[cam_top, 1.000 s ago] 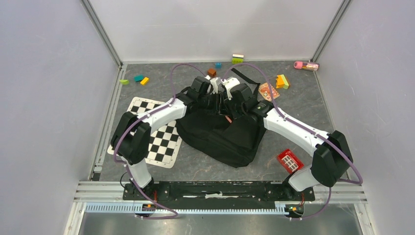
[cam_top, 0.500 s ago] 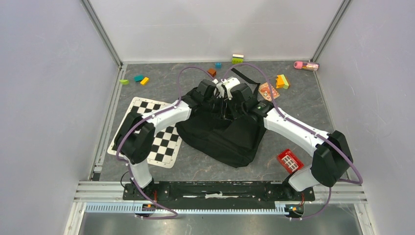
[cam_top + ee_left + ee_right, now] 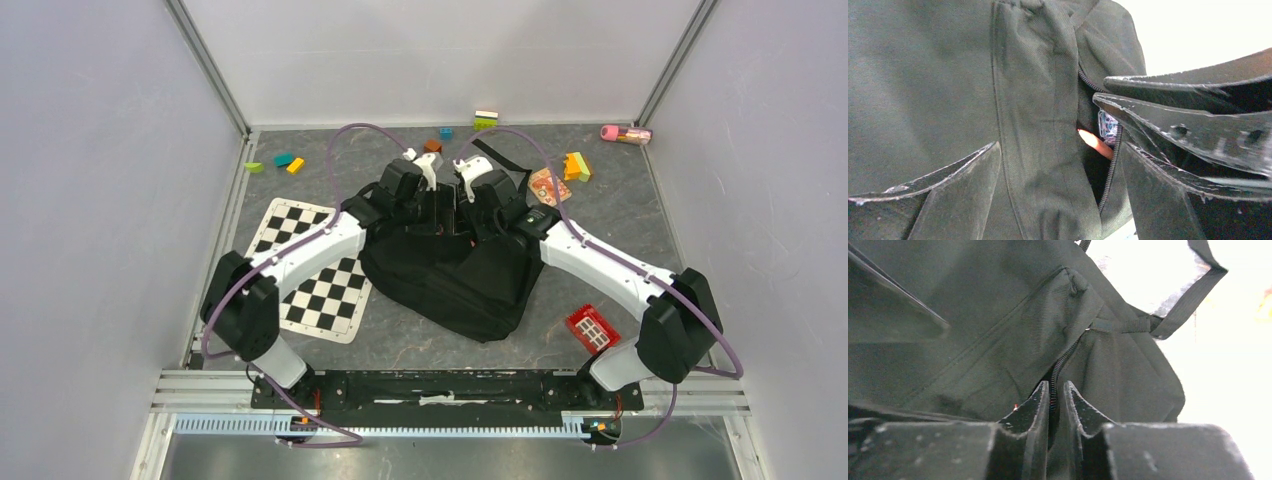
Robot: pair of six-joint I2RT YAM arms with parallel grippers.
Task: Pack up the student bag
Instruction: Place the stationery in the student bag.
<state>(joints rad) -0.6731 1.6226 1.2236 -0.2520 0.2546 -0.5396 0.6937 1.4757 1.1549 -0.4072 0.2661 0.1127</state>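
The student bag (image 3: 450, 270), a large black backpack, lies in the middle of the table with one strap (image 3: 505, 160) trailing to the back. Both grippers meet at its far top edge. My left gripper (image 3: 418, 166) is wide open over the bag's fabric (image 3: 1038, 100), holding nothing (image 3: 1060, 150). Beside its right finger the zipper slit (image 3: 1115, 150) gapes, showing an orange-pink item (image 3: 1095, 143) and a patterned one inside. My right gripper (image 3: 1055, 386) is pinched on the zipper edge (image 3: 1060, 362) of the bag; its fingers (image 3: 1198, 125) show in the left wrist view.
A checkered board (image 3: 320, 275) lies left of the bag, partly under the left arm. A red box (image 3: 592, 328) sits near the right arm's base. Coloured blocks (image 3: 576, 166), an orange card (image 3: 548, 186) and a pink case (image 3: 625, 133) are spread along the back.
My left gripper has opened and let go of the bag's edge, and the left arm has moved slightly up and to the left. The right gripper stays on the zipper edge.
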